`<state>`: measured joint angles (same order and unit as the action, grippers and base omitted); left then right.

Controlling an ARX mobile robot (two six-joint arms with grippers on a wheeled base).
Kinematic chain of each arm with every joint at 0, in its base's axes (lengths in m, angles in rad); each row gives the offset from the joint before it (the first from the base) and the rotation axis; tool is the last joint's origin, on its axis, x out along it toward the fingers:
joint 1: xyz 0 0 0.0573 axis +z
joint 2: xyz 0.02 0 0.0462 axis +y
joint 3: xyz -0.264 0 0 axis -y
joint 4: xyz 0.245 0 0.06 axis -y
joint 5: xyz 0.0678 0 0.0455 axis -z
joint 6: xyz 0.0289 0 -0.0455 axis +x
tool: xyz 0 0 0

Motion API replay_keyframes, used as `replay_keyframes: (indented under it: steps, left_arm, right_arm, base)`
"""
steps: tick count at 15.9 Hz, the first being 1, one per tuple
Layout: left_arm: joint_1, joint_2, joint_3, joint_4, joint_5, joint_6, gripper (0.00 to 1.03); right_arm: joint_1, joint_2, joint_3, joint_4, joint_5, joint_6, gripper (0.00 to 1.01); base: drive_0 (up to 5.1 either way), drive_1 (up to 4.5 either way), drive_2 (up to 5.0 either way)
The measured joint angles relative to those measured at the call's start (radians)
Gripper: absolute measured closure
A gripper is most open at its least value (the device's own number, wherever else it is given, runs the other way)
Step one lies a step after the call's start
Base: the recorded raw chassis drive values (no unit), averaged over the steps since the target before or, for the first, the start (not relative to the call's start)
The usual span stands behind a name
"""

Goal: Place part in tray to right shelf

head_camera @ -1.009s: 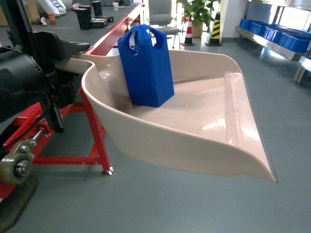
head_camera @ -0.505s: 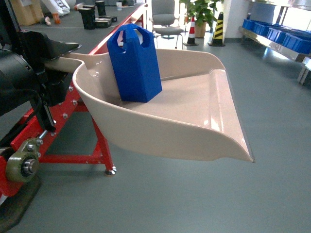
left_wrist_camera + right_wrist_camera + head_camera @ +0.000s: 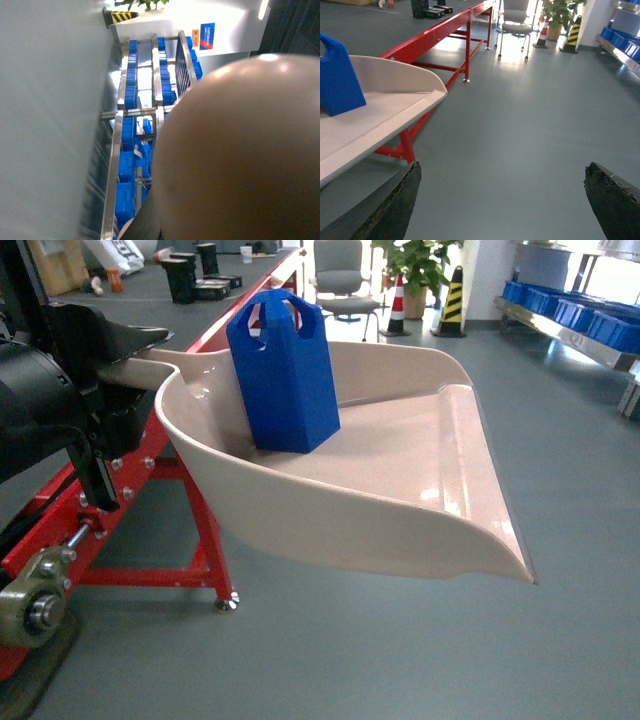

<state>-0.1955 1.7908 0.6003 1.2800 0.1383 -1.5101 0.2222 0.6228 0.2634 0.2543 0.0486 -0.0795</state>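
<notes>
- Head view shows the tray (image 3: 400,475) carried in the air over the grey floor (image 3: 400,660), its handle running back to the left gripper (image 3: 118,368) at the left edge; the black housing hides the jaws there, so I cannot tell from this view how they close on the handle, though the tray hanging level suggests a firm hold.
- Standing upright on the tray's floor, close to the curved back wall, is the part (image 3: 284,370). I judge that keeping it deep and the lip raised slightly keeps it from sliding off the open front.
- Right gripper (image 3: 502,200) holds nothing: its two dark fingers (image 3: 395,202) stand wide apart over bare floor, with the tray and part just to its left.
- Left wrist view is mostly filled by the tray's pale underside; beyond it the right shelf (image 3: 120,125) shows steel rails and rows of blue crates (image 3: 131,80).
- In the head view the shelf sits at the far right, well apart from the tray, so the carry is unfinished.
- Around: a red steel frame (image 3: 205,530) beside the tray, an office chair (image 3: 342,275), a striped cone (image 3: 452,300) and a potted plant (image 3: 415,265) further back. The floor toward the shelf looks open; the cone stands nearest that path.
</notes>
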Motion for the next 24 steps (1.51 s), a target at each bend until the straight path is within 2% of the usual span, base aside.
replay_keyframes:
  steps: [12, 24]
  left_arm:
    - [0.003, 0.0, 0.0, -0.001, -0.003, 0.0, 0.89]
    - [0.001, 0.0, 0.001, -0.005, 0.0, 0.001, 0.89]
  right_arm:
    - [0.0, 0.003, 0.0, 0.0, -0.001, 0.0, 0.03]
    - [0.0, 0.004, 0.0, 0.001, 0.0, 0.0, 0.03]
  base:
    - [2.6, 2.26, -4.9]
    - [0.1, 4.4, -4.2]
